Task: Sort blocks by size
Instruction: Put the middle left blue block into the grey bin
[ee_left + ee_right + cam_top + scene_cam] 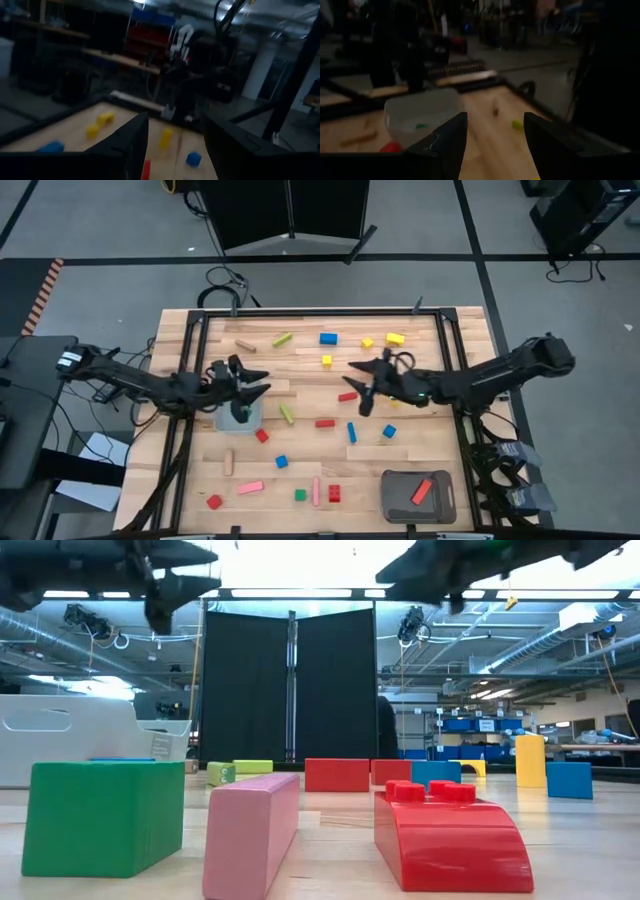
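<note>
Blocks (325,423) scattered mid-table, both arms raised.
Right gripper (359,386) hangs nearest the red bar (347,396) (lying crosswise); both grippers, left (258,384) included, part-open, empty.

The wooden table (200,480) carries scattered blocks (328,338), a white tray (238,418) and a grey tray (418,495).

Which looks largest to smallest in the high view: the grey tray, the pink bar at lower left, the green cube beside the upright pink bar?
1. Grey tray, clearly largest.
2. Pink bar.
3. Green cube, smallest.
</note>
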Controlling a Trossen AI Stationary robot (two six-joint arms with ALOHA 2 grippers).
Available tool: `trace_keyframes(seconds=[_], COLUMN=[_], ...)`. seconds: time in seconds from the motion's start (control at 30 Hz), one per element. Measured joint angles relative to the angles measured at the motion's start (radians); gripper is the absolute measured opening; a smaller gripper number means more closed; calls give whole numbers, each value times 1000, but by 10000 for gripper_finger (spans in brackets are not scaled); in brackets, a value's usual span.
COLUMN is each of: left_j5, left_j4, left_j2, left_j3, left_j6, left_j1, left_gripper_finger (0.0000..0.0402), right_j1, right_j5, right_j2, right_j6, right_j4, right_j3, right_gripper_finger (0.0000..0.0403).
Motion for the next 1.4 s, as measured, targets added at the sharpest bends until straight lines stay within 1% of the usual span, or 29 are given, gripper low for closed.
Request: trace_keyframes(seconds=[0.1, 0.17, 0.3, 0.43, 0.57, 0.63, 0.87, 0.97, 1.1, 1.4], left_j5=[-8, -9, -9, -9, -9, -9, -3, -3, -2, 20], left_j4=[-129, -182, -210, -213, -227, -236, -260, -257, -259, -261], left_j2=[-44, -48, -42, -41, -41, -41, -41, -41, -41, -47], left_j3=[-2, -2, -2, -2, -2, -2, -2, -2, -2, -2], left_j6=[-60, -96, -115, -115, -115, -115, -117, -96, -94, -92], left_j1=[0, 0, 0, 0, 0, 0, -4, -3, -3, -3], left_gripper_finger=[192, 192, 192, 192, 192, 192, 192, 192, 192, 192], right_j1=[-42, -63, -80, -80, -79, -73, -29, -11, 9, 39], right_j5=[-80, -127, -179, -181, -180, -180, -182, -182, -181, -181], right_j2=[88, 150, 283, 397, 493, 532, 666, 717, 778, 883], right_j6=[52, 80, 85, 79, 103, 104, 91, 91, 111, 193], right_j4=[-36, -59, -104, -186, -195, -204, -351, -376, -417, -506], right_j3=[45, 87, 196, 333, 442, 495, 680, 747, 813, 905], right_gripper_finger=[210, 211, 214, 215, 215, 217, 218, 220, 220, 220])
